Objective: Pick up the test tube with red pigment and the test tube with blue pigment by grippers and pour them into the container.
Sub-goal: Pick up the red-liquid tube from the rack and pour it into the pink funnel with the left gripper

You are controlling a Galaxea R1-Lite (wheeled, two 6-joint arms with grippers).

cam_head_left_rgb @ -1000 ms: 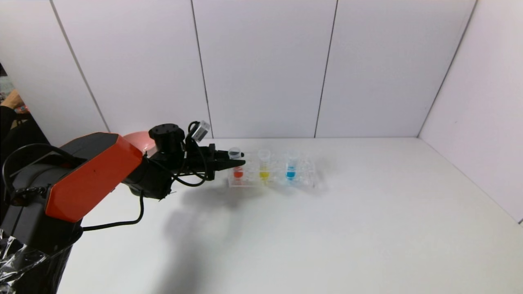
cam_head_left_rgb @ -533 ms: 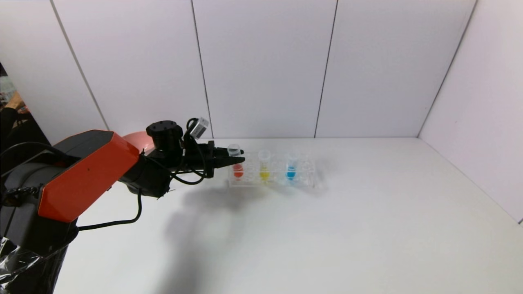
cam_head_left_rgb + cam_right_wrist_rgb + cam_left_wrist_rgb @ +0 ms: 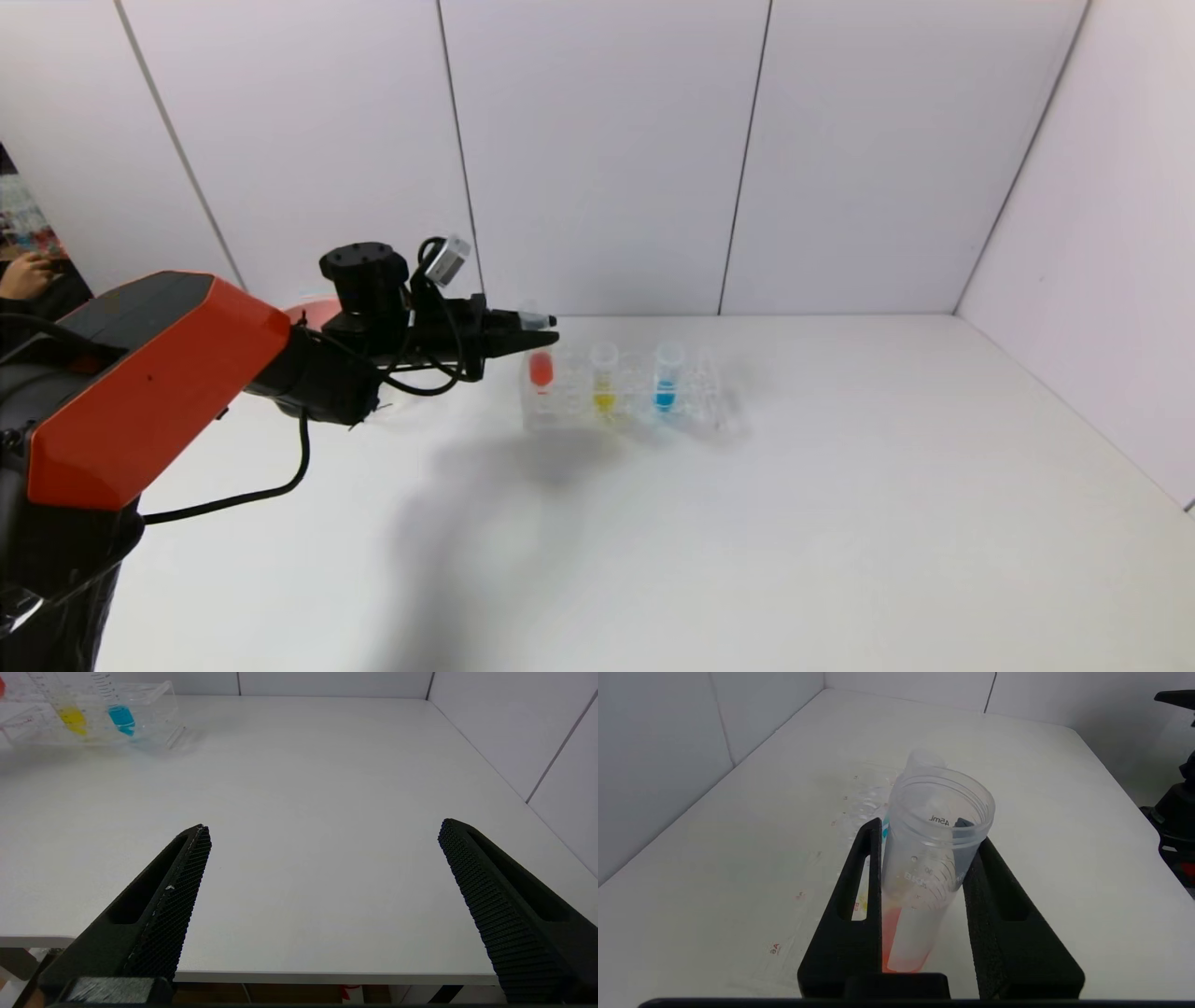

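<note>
My left gripper [image 3: 540,326] is shut on the rim of the test tube with red pigment [image 3: 541,368] and holds it upright above the left end of the clear rack [image 3: 709,401]. In the left wrist view the gripper [image 3: 929,833] clamps the tube [image 3: 924,877], with orange-red liquid at its bottom. The test tube with blue pigment [image 3: 665,381] stands in the rack and also shows in the right wrist view [image 3: 120,716]. My right gripper [image 3: 325,828] is open and empty over the table's near edge. The container is hidden behind my left arm.
A tube with yellow liquid [image 3: 604,381] stands in the rack between the red tube's slot and the blue tube. A pink bowl [image 3: 303,311] sits behind my left arm. White walls close the table [image 3: 747,523] at the back and right.
My left gripper has risen with the red tube, lifting it up out of its rack slot. The rack and the other tubes stay put.
</note>
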